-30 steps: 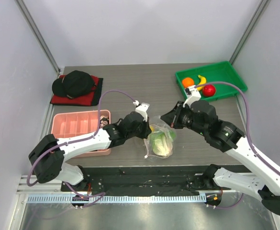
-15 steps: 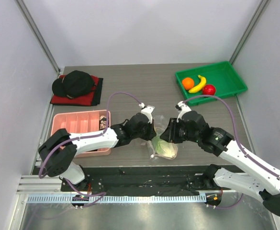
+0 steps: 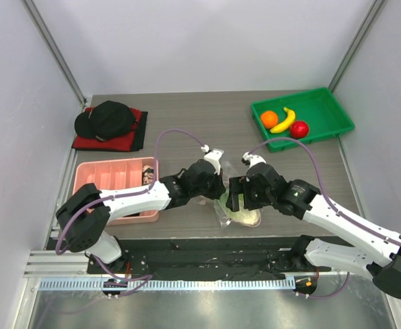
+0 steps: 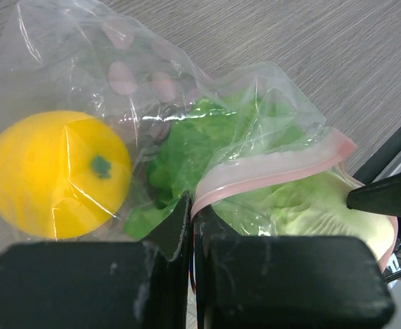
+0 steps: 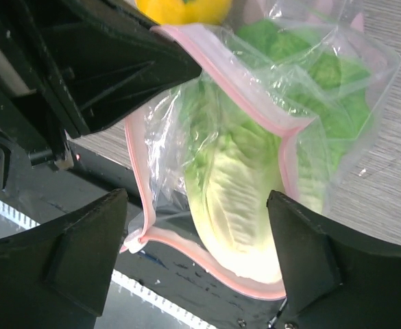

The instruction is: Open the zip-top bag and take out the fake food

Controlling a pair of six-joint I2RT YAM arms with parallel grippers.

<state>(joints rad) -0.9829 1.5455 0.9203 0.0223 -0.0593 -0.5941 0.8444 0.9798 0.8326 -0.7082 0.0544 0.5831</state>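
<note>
The zip-top bag lies near the table's front edge with its pink-edged mouth gaping. Inside it are the green-white cabbage and a yellow lemon. My left gripper is shut on the bag's pink zip strip. My right gripper is open at the mouth, with a finger on either side of the cabbage's pale base. The orange, banana and red round fruit lie in the green tray.
A pink compartment tray sits at the left by my left arm. A black cap rests on a red cloth at the back left. A black strip runs along the table's front edge, just below the bag.
My right gripper has come down to the bag's mouth and opened wide. The left gripper, still shut on the zip strip, has shifted slightly right.
</note>
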